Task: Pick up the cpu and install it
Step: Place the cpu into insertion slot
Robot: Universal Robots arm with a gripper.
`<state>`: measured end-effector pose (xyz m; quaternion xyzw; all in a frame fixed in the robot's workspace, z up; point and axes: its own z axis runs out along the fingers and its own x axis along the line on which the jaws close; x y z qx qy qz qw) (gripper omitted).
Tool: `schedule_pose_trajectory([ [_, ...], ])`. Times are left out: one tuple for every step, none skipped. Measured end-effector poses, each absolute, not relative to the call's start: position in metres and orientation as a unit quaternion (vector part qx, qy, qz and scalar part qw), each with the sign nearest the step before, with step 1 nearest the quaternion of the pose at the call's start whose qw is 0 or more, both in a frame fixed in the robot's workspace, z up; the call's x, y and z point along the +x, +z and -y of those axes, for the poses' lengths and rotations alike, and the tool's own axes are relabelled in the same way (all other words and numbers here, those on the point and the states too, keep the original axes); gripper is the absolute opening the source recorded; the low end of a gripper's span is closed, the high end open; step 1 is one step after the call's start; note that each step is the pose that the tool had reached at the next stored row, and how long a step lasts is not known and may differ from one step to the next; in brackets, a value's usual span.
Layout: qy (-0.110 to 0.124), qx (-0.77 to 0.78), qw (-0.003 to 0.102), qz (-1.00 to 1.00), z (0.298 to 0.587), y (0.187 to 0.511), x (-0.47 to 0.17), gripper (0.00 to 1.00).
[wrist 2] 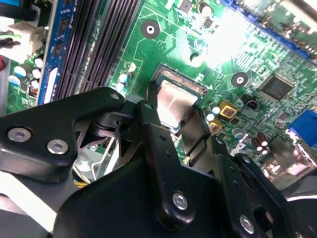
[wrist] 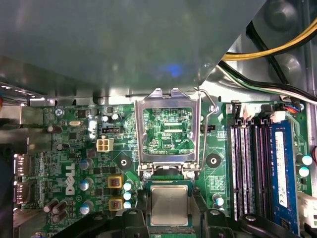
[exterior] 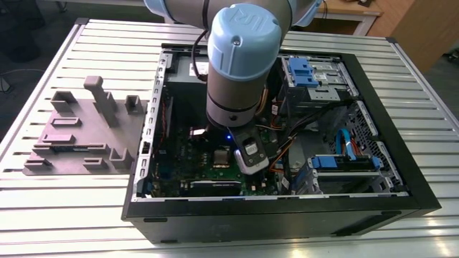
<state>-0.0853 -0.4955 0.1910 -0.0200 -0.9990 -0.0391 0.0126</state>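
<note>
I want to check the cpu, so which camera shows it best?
The first wrist view: the cpu faces the camera squarely, its whole top showing. The second wrist view shows it slanted, its edges partly behind the gripper. In the exterior view it is a tiny grey square beside the arm.

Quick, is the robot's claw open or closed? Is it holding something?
Gripper: part open, holding the small, flat, square, silvery-grey metal cpu by its sides.

Slatted aluminium table (exterior: 57,215), with the slats running across the exterior view. Two things sit on it. An open black PC case (exterior: 287,223) lies on its side, centre to the exterior view's right. A grey fixture plate (exterior: 79,142) with upright posts sits just beside the case, on the exterior view's left.
</note>
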Motion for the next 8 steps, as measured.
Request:
schedule_pose_trajectory([
  [-0.039,-0.02,0.013,0.999,0.496,0.1913,-0.0856,0.44],
  [-0.039,-0.02,0.013,0.999,0.4964,0.1914,-0.0857,0.44],
  [-0.039,-0.02,0.013,0.999,0.4966,0.1913,-0.0858,0.44],
  [-0.039,-0.019,0.013,0.999,0.4968,0.1913,-0.0858,0.44],
  [-0.039,-0.019,0.013,0.999,0.4969,0.1913,-0.0858,0.44],
  [-0.039,-0.019,0.013,0.999,0.497,0.1913,-0.0857,0.44],
  [-0.039,-0.019,0.013,0.999,0.4971,0.1913,-0.0857,0.44],
  [-0.039,-0.019,0.013,0.999,0.4973,0.1913,-0.0858,0.44],
])
